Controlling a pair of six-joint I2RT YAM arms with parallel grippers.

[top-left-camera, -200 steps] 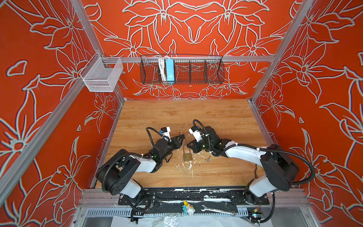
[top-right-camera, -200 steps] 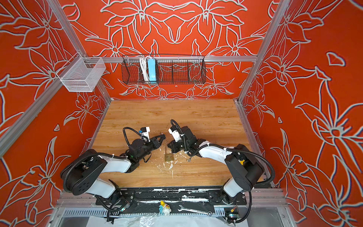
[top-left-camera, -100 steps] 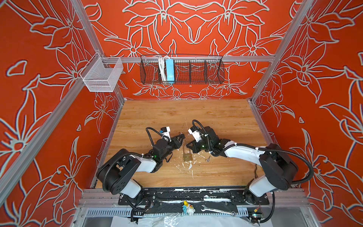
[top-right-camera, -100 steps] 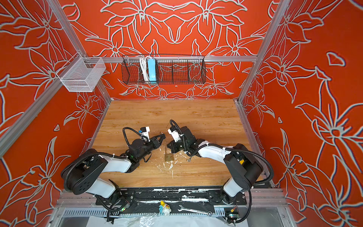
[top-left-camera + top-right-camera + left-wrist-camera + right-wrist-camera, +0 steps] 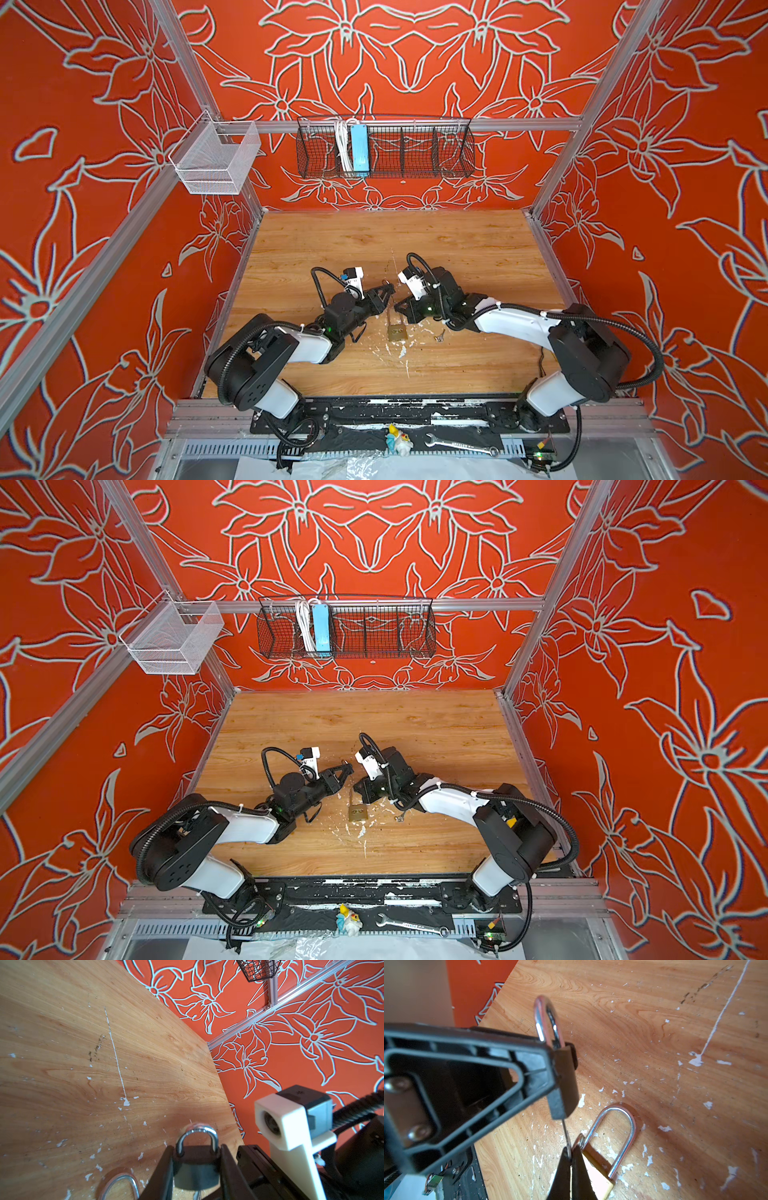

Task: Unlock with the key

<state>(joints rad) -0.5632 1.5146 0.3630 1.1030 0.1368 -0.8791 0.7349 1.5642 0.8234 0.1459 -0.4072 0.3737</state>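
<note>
While gripping the dark padlock in the left gripper, off the table, pinches the key in the closed right gripper, five o'clock of it in a top view, blade along padlock's length, touching its underside.

Bright, even light, soft shadows; wrist views curve the table edge and blur nearby parts

Arms pair white links with black joints (ribbed cables).
</note>
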